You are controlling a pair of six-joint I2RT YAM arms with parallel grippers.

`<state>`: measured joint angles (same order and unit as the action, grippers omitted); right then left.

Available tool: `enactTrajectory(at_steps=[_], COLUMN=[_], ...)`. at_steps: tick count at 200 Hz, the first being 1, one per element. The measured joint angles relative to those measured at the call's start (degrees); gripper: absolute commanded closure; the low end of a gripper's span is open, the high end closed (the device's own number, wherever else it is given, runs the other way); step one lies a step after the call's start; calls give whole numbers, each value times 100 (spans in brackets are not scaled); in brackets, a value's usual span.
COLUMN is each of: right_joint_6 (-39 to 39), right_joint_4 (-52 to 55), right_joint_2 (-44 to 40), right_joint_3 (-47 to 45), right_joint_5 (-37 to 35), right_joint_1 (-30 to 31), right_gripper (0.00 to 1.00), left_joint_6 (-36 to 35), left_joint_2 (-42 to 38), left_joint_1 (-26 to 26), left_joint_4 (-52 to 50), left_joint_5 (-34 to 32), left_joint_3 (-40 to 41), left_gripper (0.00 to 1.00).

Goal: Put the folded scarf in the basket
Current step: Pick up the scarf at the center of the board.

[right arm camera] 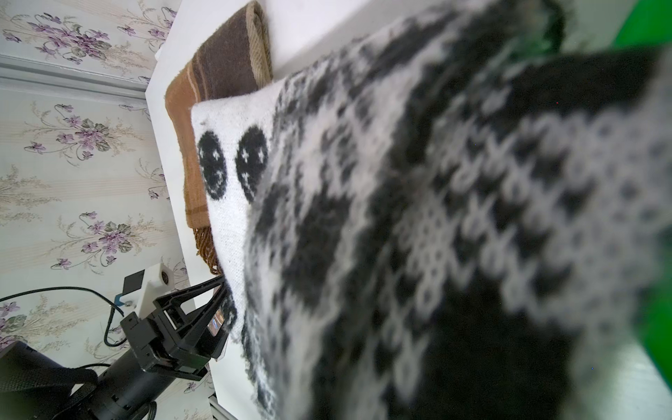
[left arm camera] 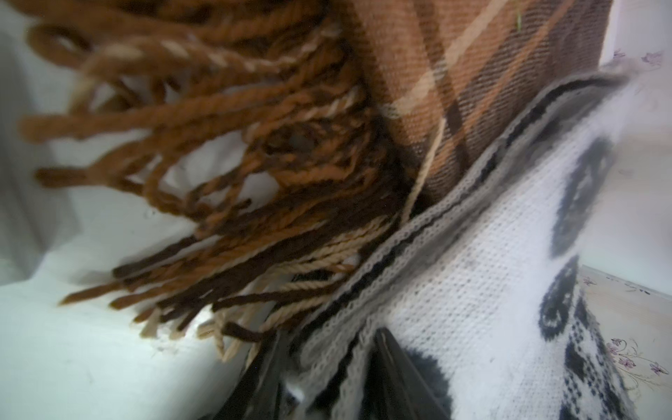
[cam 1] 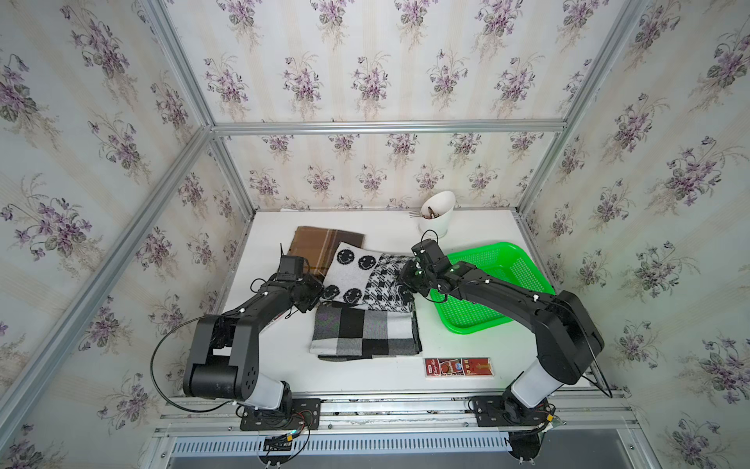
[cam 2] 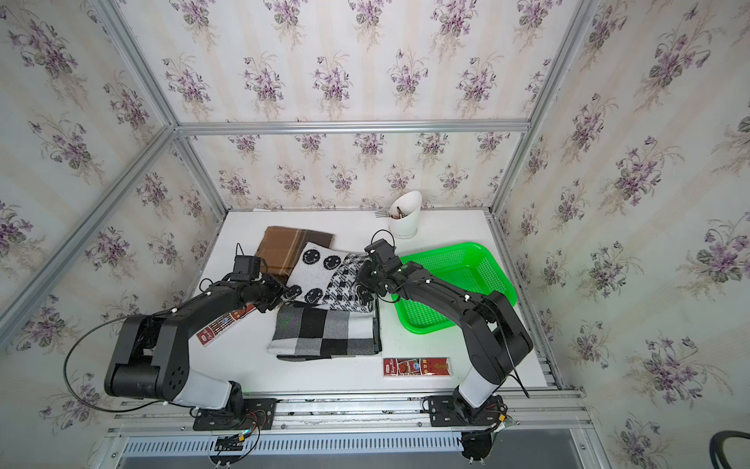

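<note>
The folded scarf (cam 1: 357, 276) (cam 2: 320, 272) is white knit with black smiley faces and a houndstooth panel. It lies mid-table, overlapping a brown plaid scarf. My left gripper (cam 1: 321, 293) (cam 2: 286, 292) (left arm camera: 329, 338) is part open at its left edge, with knit layers between the two black fingers (right arm camera: 218, 291). At the opposite edge, beside the basket, my right gripper (cam 1: 406, 280) (cam 2: 364, 280) is shut on the scarf. Its jaws are hidden in the right wrist view by the knit (right arm camera: 400, 218). The green mesh basket (cam 1: 470, 316) (cam 2: 422, 316) sits right of the scarf, holding nothing, with my right arm across it.
The brown plaid scarf (cam 1: 320, 247) (left arm camera: 472, 72) lies behind the held scarf, its fringe toward my left gripper. A black-and-white checked scarf (cam 1: 365, 333) lies in front. A white utensil cup (cam 1: 436, 215) stands at the back. Red packets lie at the front (cam 1: 458, 366) and under my left arm (cam 2: 223, 325).
</note>
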<state>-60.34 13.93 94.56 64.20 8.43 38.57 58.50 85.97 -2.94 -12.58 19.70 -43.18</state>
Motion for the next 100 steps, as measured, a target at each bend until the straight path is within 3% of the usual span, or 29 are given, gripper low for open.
enactTrajectory(at_steps=[56,65,88,100], right_joint_6=[-13,-15,-15,-13], right_joint_4=[-44,-46,-76,-76], right_joint_2=[52,52,55,55], right_joint_3=[-13,-15,-15,-9], right_joint_5=[0,0,2,0], right_joint_1=[0,0,0,0], right_gripper=[100,100,100,100], left_joint_6=[118,155,216,247], left_joint_2=[37,44,35,-22], left_joint_1=[-28,-46,-63,-76], left_joint_4=[33,33,74,81], left_joint_5=[7,11,17,17], left_joint_3=[-13,-31,-22,-2], left_gripper=[63,68,93,98])
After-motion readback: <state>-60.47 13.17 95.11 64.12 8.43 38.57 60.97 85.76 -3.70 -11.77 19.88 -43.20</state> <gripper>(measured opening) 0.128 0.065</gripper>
